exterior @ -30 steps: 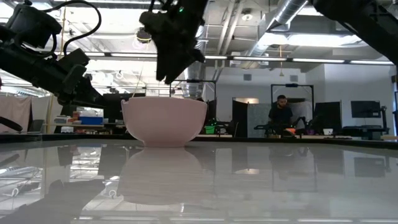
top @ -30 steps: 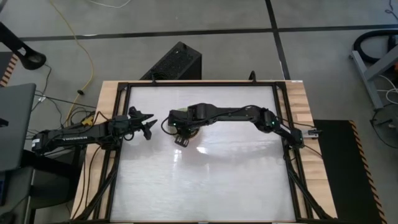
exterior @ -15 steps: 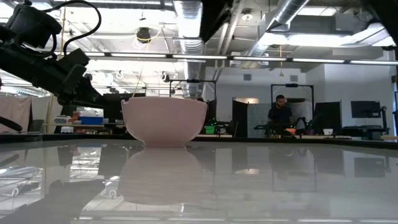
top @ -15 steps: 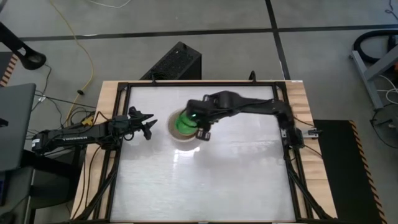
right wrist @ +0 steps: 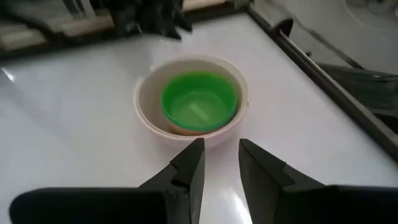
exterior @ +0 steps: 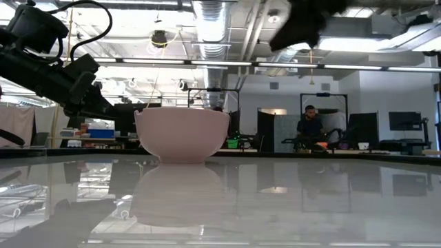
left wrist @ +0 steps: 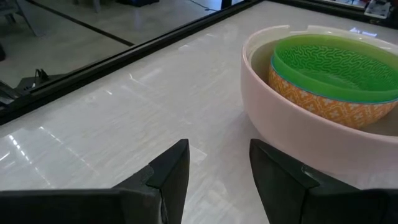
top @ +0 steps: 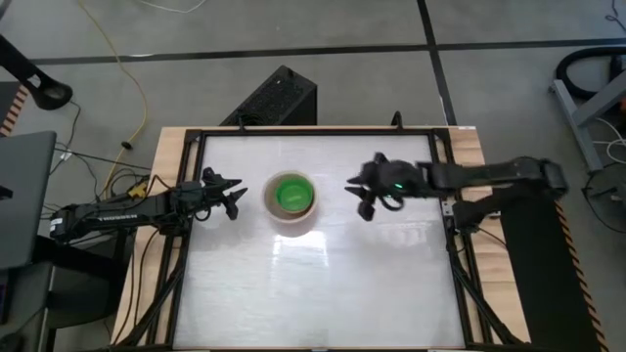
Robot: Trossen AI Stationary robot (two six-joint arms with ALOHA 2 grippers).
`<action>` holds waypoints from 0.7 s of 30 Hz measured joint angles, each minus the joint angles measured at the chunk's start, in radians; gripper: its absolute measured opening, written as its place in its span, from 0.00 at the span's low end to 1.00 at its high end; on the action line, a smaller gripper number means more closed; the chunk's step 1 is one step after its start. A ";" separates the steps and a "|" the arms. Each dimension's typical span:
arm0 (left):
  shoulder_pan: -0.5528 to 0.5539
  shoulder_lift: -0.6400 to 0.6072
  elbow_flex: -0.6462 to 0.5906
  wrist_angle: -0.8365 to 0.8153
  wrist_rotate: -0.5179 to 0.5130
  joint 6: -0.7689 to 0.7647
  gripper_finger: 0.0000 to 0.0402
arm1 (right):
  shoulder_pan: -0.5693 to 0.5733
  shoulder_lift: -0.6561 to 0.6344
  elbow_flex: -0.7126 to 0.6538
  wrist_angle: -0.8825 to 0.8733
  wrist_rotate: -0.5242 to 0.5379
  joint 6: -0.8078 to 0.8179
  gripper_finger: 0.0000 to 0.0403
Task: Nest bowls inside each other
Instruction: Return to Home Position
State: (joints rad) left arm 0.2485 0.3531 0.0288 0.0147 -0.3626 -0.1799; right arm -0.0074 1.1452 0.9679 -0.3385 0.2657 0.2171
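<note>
Green plastic is being shown at the middle of the stack. The green bowl [top: 290, 194] is sitting inside a patterned bowl [left wrist: 323, 107], whose orange outer wall is being seen best from the left wrist. Both are being carried by the pink bowl [exterior: 182, 134].

The nested bowls are standing upright on the white desk [top: 323, 284], a little to the left of its middle, between the two pincers.

The left pincer [top: 238, 196] is being held low, just beside the pink bowl but apart from it. Its fingers are spread and nothing is lying between them.

The right pincer [top: 357, 196] is being held well apart from the stack on the other side, raised above the desk. Its fingers are spread as well, and nothing is being pinched by them.
</note>
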 joint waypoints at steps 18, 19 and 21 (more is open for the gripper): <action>0.000 0.000 0.000 0.000 0.000 0.000 0.39 | 0.061 -0.332 -0.827 0.887 -0.058 0.118 0.18; 0.000 0.000 0.000 0.000 0.000 0.000 0.39 | 0.064 -0.338 -0.841 0.904 -0.058 0.115 0.17; 0.000 0.000 0.000 0.000 0.000 0.000 0.39 | 0.068 -0.354 -0.876 0.956 -0.059 0.089 0.15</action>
State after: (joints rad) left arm 0.2485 0.3531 0.0287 0.0147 -0.3626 -0.1799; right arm 0.0601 0.7915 0.0919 0.6170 0.2068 0.3066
